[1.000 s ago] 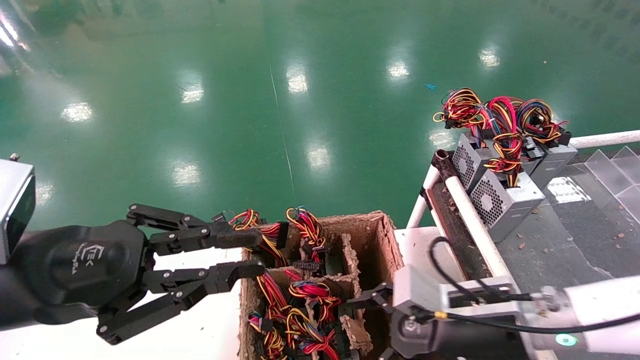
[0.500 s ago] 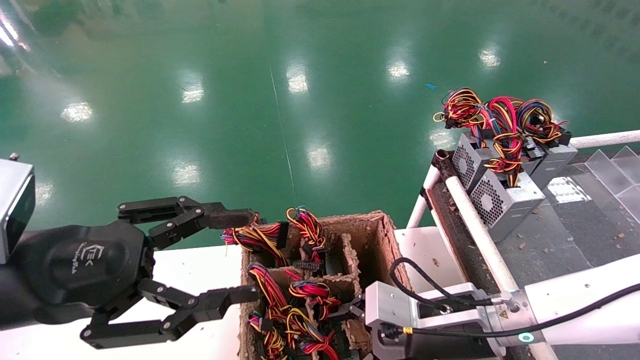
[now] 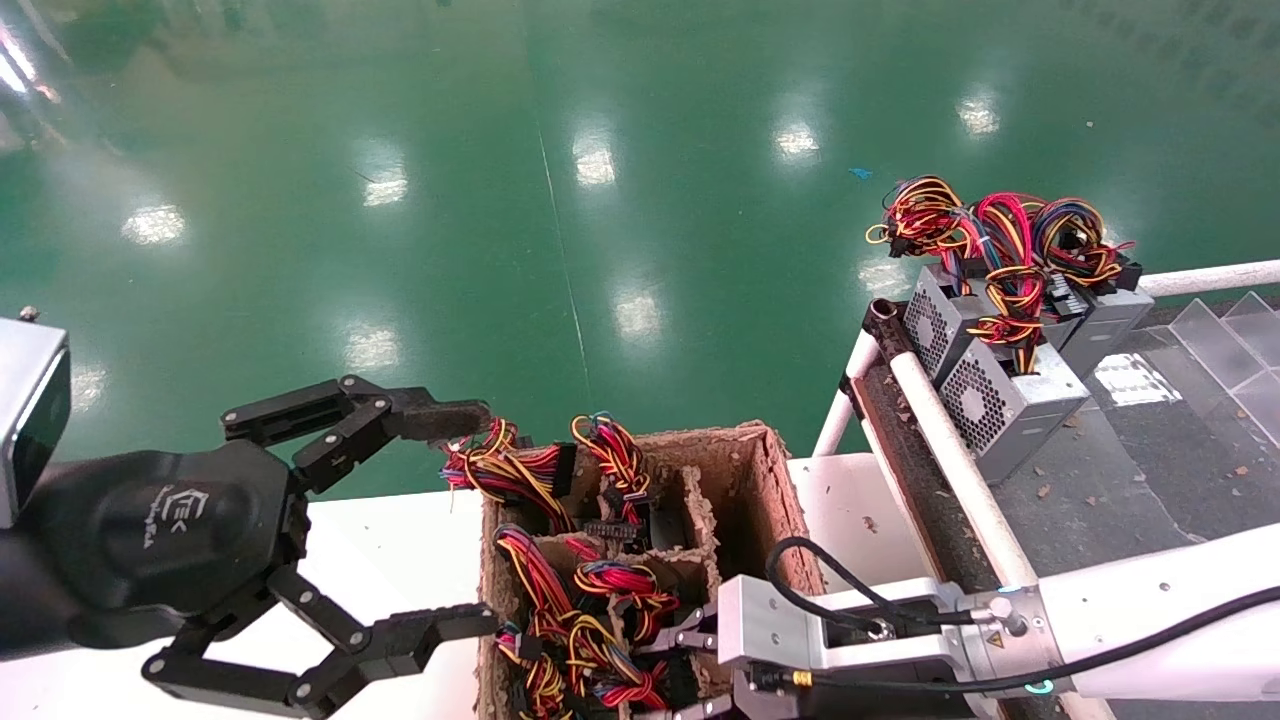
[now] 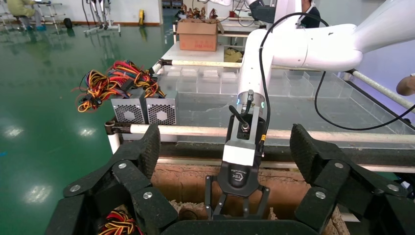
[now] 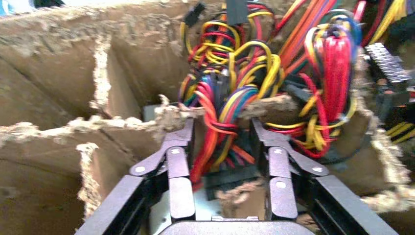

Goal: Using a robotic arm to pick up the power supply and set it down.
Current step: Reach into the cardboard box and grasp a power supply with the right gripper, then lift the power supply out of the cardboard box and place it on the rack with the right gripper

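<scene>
The right gripper point(image 5: 222, 161), jaws parted astride a wire bundle point(image 5: 220, 122), is down inside the box point(image 3: 770, 470) at lower centre, nearer the supply below than the spread left gripper point(image 3: 440, 530).

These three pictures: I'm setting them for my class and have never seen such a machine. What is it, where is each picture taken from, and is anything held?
It is a two-armed robot. The head view looks down from its head; the other two look from cameras on its wrists. A cardboard box with dividers holds power supplies, shown by their wire bundles. The right gripper reaches into the box, fingers open around one bundle, gripping nothing yet. The left gripper waits wide open beside the box. More power supplies stand on a rack to the right.
</scene>
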You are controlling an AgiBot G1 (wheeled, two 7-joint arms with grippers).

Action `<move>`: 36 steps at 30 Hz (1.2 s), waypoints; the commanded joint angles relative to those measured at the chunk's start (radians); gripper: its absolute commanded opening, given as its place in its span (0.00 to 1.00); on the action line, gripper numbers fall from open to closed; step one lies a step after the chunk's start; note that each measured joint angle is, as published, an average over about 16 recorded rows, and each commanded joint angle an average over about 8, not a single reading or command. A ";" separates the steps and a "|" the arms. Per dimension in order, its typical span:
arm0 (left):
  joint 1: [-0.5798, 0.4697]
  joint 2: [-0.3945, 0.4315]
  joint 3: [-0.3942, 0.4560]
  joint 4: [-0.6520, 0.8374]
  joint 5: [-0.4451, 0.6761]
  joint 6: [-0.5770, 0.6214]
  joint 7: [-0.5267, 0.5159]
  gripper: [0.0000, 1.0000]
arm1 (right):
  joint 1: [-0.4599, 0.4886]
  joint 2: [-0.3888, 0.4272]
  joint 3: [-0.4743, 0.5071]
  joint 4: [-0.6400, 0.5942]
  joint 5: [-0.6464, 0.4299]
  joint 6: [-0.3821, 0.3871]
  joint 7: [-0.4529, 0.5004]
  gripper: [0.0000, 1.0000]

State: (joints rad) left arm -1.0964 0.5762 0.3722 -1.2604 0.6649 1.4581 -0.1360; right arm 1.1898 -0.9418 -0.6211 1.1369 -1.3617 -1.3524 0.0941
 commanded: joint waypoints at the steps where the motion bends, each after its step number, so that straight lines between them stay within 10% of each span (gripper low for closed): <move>1: 0.000 0.000 0.000 0.000 0.000 0.000 0.000 1.00 | -0.006 0.002 0.001 0.014 -0.005 0.011 -0.008 0.00; 36: 0.000 0.000 0.000 0.000 0.000 0.000 0.000 1.00 | -0.079 0.180 0.274 0.150 0.360 0.087 -0.055 0.00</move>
State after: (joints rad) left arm -1.0965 0.5761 0.3725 -1.2604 0.6647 1.4580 -0.1358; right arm 1.1160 -0.7605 -0.3446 1.2821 -1.0020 -1.2671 0.0381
